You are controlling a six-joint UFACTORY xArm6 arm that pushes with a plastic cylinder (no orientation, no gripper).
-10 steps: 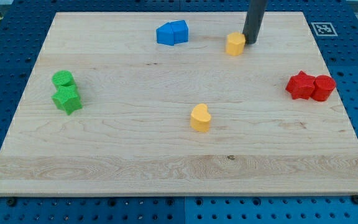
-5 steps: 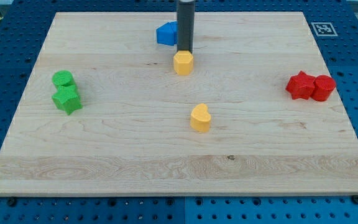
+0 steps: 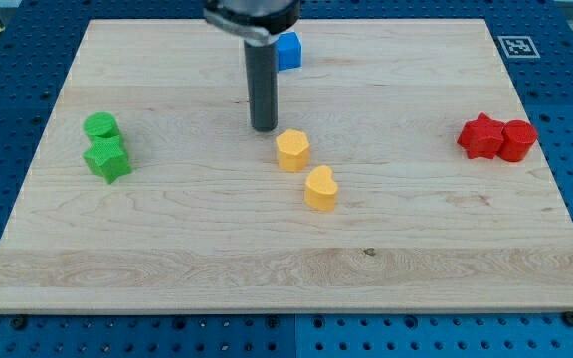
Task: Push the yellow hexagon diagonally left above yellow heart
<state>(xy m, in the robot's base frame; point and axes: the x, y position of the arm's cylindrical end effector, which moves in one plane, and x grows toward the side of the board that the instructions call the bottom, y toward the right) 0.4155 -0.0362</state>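
The yellow hexagon (image 3: 291,150) lies near the board's middle, just up and left of the yellow heart (image 3: 319,188), with a small gap between them. My tip (image 3: 264,128) rests on the board just up and left of the hexagon, close to it but not clearly touching. The rod rises from there toward the view's top.
A blue block (image 3: 287,50) sits at the top, partly hidden by the arm. A green cylinder (image 3: 99,126) and a green star (image 3: 106,159) sit together at the left. Two red blocks (image 3: 496,138) sit together at the right. The wooden board (image 3: 167,249) lies on a blue pegboard.
The yellow hexagon has moved from the top right down and left to just above-left of the heart. My tip has moved left and down with it and now stands at its upper left.
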